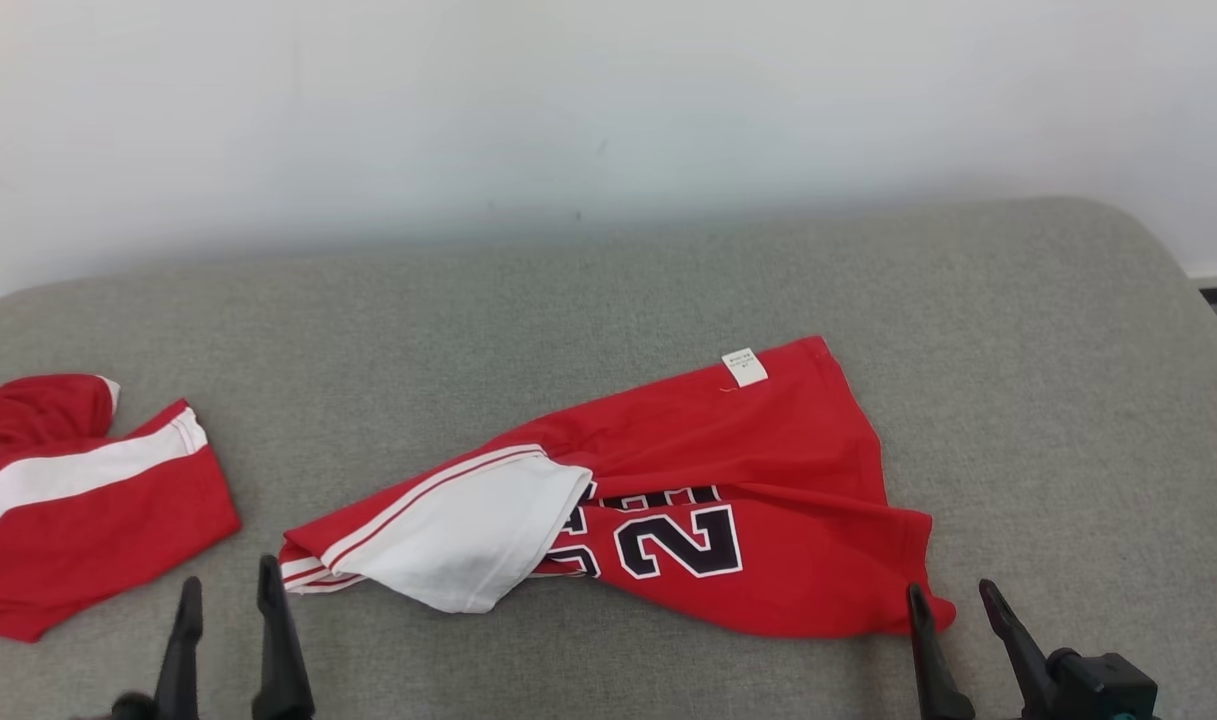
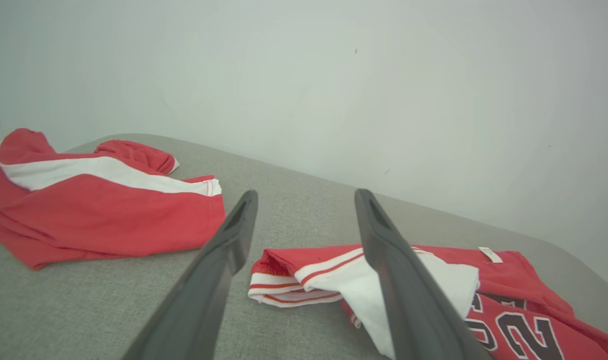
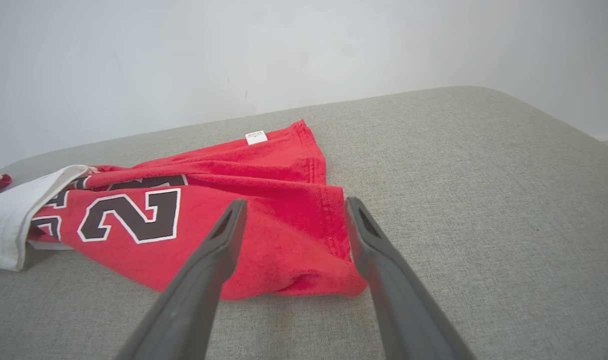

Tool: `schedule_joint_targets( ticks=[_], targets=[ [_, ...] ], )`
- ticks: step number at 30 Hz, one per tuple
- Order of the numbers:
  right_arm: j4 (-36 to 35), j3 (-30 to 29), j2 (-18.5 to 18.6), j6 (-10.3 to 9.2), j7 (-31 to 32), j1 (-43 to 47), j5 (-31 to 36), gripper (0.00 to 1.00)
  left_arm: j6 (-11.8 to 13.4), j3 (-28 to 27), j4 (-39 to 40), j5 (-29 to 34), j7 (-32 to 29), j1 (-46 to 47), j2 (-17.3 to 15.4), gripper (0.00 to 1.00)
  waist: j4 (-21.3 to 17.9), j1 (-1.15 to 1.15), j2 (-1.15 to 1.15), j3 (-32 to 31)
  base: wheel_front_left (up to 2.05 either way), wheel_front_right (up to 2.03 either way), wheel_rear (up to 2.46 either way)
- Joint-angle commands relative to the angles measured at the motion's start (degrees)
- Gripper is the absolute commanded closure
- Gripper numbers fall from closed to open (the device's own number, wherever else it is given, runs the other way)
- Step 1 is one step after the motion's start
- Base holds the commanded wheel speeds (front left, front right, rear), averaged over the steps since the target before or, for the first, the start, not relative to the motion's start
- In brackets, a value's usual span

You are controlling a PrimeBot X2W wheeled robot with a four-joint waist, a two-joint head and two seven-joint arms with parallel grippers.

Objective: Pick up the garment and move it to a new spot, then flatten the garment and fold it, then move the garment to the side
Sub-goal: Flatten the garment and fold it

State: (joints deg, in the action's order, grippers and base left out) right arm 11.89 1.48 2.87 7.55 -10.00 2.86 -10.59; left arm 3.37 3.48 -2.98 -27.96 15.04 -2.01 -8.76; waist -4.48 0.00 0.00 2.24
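We see the lower parts of the left claw (image 1: 228, 572) and the right claw (image 1: 950, 587) cut off by the bottom edge of the head view. Both claws stand spread and hold nothing. The red jersey (image 1: 768, 450) lies crumpled on the grey padded surface (image 1: 1048, 400), ahead of the claws and between them. Its black number (image 1: 680, 541) is partly covered by a folded white flap (image 1: 468, 540), and a fold hides most of the lettering above it. The striped edge lies just beyond the left claw's tips, slightly to their right. The near red corner lies between the right claw's fingers; we cannot tell whether it touches them. A white label (image 1: 744, 367) marks the far edge. A second red-and-white garment (image 1: 88, 500), beyond and left of the left claw, is cut off at the frame edge.
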Motion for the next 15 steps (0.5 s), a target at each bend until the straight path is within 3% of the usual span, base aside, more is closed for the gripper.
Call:
schedule_joint_targets(
  ticks=[1, 8, 15],
  targets=[
    [0.02, -0.14, 0.04, -0.14, 0.45, 0.82, -0.36, 0.00, -0.86, -0.67, 1.66, 1.19, 0.16, -1.88, 0.95, 0.00, 1.03, 0.00, 0.00, -1.53, 0.00, 0.00, 0.00],
    [0.30, -1.16, 0.03, -0.13, 2.49, 1.27, -1.14, 0.00, -7.56, -2.39, 7.84, 6.27, 0.18, -8.70, 5.02, 0.00, 1.81, 0.00, 0.00, -2.87, 0.00, 0.00, 0.00],
    [1.46, -2.73, 0.03, -0.13, 6.66, 1.83, -2.80, 0.00, -10.11, -2.96, 5.97, 7.85, 0.19, -11.93, 5.85, 0.00, 2.40, 0.00, 0.00, -3.85, 0.00, 0.00, 0.00]
  ],
)
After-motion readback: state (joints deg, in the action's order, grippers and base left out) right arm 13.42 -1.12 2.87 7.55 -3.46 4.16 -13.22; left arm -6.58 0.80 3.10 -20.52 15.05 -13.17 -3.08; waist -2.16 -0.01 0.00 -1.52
